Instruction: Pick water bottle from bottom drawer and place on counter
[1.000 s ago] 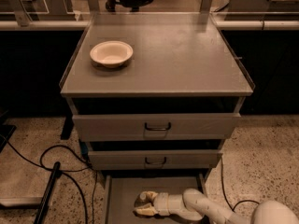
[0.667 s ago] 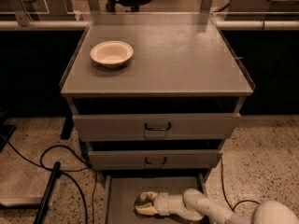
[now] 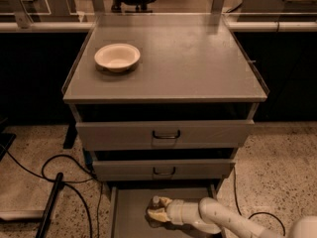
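Observation:
The bottom drawer (image 3: 130,207) is pulled out at the foot of the cabinet, showing its flat grey floor. My gripper (image 3: 159,213) reaches into it from the right, low over the floor at the drawer's middle. The water bottle (image 3: 156,201) shows only as a pale cap and a bit of clear body right at the gripper's tip; the rest is hidden by the gripper. The counter (image 3: 198,58) is the wide grey cabinet top above.
A cream round bowl (image 3: 117,57) sits on the counter's left rear part. Two closed drawers with dark handles (image 3: 166,134) sit above the open one. Black cables (image 3: 59,167) and a dark pole lie on the speckled floor at left.

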Controlling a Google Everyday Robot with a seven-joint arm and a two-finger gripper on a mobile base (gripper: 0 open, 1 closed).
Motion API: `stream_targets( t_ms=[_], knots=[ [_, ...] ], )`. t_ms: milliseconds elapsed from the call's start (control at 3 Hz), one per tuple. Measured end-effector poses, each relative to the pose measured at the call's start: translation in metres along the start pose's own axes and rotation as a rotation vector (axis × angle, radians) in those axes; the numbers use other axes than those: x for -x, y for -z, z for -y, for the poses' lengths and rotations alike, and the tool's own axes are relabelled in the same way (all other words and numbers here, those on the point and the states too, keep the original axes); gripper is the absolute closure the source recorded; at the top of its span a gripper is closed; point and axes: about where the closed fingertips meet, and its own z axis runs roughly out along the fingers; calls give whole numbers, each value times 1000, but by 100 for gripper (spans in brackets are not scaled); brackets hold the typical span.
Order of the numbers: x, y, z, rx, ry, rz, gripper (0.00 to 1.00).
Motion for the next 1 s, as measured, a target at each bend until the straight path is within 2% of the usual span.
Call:
stream_targets(
  t_ms=[333,667,1000],
  knots=[
    [44,32,-5,-87,-39,-20,100],
    [92,70,-21,-166,-51,-58,100],
    [128,101,-34,-220,-26,-62,100]
  ],
)
